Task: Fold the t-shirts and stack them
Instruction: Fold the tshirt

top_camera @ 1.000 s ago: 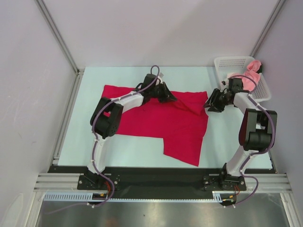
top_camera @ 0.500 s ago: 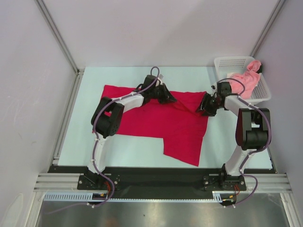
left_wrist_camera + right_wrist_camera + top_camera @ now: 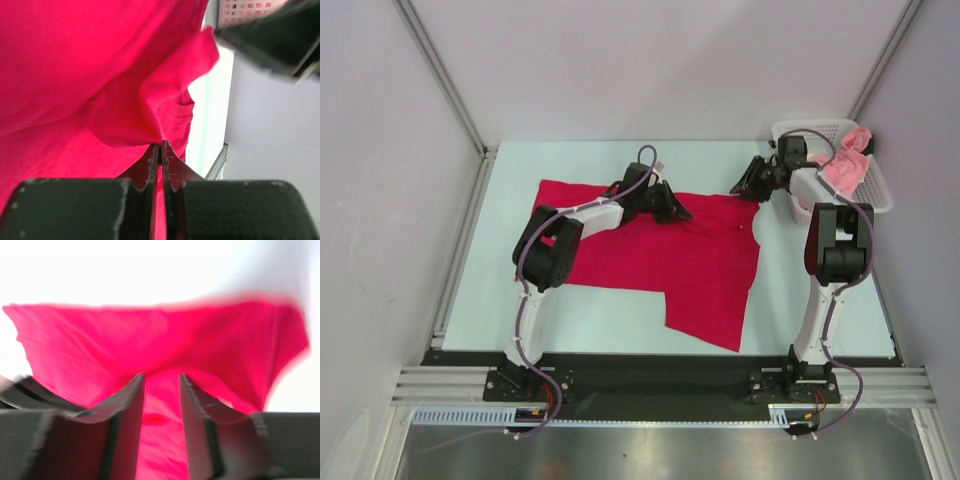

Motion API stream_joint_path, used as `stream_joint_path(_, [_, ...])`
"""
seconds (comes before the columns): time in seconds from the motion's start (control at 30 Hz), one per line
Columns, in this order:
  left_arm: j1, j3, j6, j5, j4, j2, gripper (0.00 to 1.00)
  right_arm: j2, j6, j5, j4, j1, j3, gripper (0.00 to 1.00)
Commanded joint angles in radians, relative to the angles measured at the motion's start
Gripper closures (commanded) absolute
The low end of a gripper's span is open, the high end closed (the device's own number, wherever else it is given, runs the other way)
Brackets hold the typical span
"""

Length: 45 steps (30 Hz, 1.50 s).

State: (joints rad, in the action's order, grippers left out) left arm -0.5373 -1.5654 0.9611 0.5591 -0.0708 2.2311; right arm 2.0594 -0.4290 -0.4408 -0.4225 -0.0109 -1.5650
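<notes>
Red t-shirt (image 3: pixel 650 260): lies spread across the middle of the table (image 3: pixel 510 300), mostly flat, and wrinkled along its far edge.
Its edges: the far edge runs almost straight from left to right. The near edge is stepped, with the right part reaching much closer to the arm bases than the left.
Left gripper (image 3: pixel 672 210): sits at the far edge of the red shirt, near the middle. Its jaws are pressed together on a raised fold of the cloth, seen close up from the left wrist (image 3: pixel 160 146).
Right gripper (image 3: pixel 745 187): is at the shirt's far right corner. Its jaws (image 3: pixel 160 380) stand part-way apart with red cloth showing in the gap, though that view is blurred.
Pink t-shirt (image 3: pixel 847 165): lies bunched in the white basket (image 3: pixel 798 126) at the far right corner of the table, spilling over its right rim.
Open room: bare table shows in a strip to the left of the red shirt, a band beyond its far edge, the near left under the step, and a lane between its right edge and the right arm.
Bounds: walls stand close on the left, far and right sides.
</notes>
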Motion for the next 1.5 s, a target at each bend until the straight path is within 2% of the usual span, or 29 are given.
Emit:
stream_joint_path(0.0, [-0.012,0.014,0.007,0.018,-0.034,-0.047,0.92,0.103,-0.062,-0.091,-0.083,-0.027,-0.153,0.59])
stream_joint_path(0.13, [-0.015,0.037,0.004,0.019,-0.034,-0.044,0.88,0.096,-0.016,-0.147,-0.126,-0.052,-0.195,0.45])
stream_joint_path(0.27, [-0.013,0.036,0.001,0.031,-0.029,-0.033,0.84,-0.007,0.042,-0.167,-0.131,-0.086,-0.089,0.42])
stream_joint_path(0.4, [-0.013,0.031,-0.013,0.031,-0.009,-0.031,0.82,-0.094,0.143,-0.151,-0.159,-0.090,0.026,0.44])
stream_joint_path(0.57, [-0.013,0.027,-0.031,0.032,0.012,-0.033,0.78,-0.189,0.197,-0.124,-0.066,-0.089,0.192,0.50])
stream_joint_path(0.77, [-0.013,0.045,-0.042,0.025,0.028,-0.045,0.61,-0.137,0.230,-0.145,0.007,-0.069,0.220,0.46])
stream_joint_path(0.97, [-0.016,0.056,-0.033,0.044,0.028,-0.041,0.57,-0.084,0.246,-0.145,0.033,-0.061,0.194,0.44])
stream_joint_path(1.27, [-0.024,0.174,-0.044,0.027,0.031,-0.116,0.47,-0.062,0.279,-0.121,0.025,-0.058,0.180,0.45])
stream_joint_path(1.47, [-0.026,0.180,-0.027,0.048,-0.006,-0.104,0.43,-0.016,0.300,-0.124,0.008,-0.051,0.116,0.48])
